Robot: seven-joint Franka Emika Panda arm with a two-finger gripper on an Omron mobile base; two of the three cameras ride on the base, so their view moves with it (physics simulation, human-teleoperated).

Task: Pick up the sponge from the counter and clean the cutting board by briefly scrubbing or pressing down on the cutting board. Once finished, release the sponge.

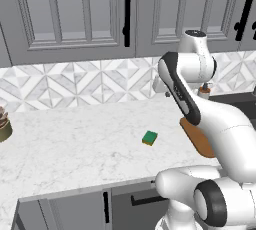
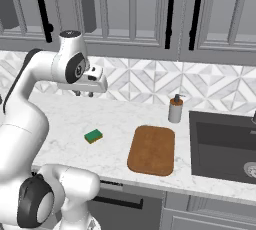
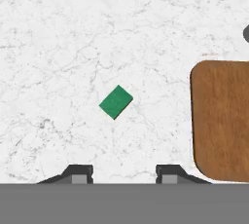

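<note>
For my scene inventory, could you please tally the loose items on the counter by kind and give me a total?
Sponge: 1
Cutting board: 1
Soap dispenser bottle: 1
Container at the counter's far left edge, cut off by the frame: 1
Total: 4

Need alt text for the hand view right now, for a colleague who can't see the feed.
Looking straight down on the white marble counter: a small green sponge lies turned at an angle, apart from the brown cutting board at the right edge.
</note>
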